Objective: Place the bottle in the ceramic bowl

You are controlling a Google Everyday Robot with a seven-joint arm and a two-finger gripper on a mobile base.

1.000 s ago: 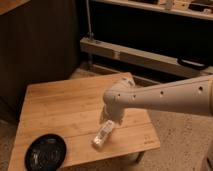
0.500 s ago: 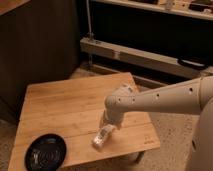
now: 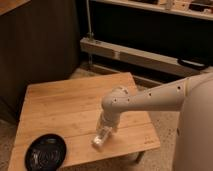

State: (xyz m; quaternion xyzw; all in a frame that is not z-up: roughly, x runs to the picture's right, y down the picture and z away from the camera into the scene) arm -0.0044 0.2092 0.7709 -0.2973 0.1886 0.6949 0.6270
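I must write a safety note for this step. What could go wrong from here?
1. The bottle is near the front edge of the table, right under the gripper; a poor grasp could roll it off.
2. The ceramic bowl sits at a table corner, so a careless release might miss it or push it off.

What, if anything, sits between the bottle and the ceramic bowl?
Nothing visible. Only table lies between the bottle, under the gripper near the front edge, and the ceramic bowl at the front-left corner.

Black ringed bowl (image 3: 46,152), seemingly white bottle (image 3: 98,140)
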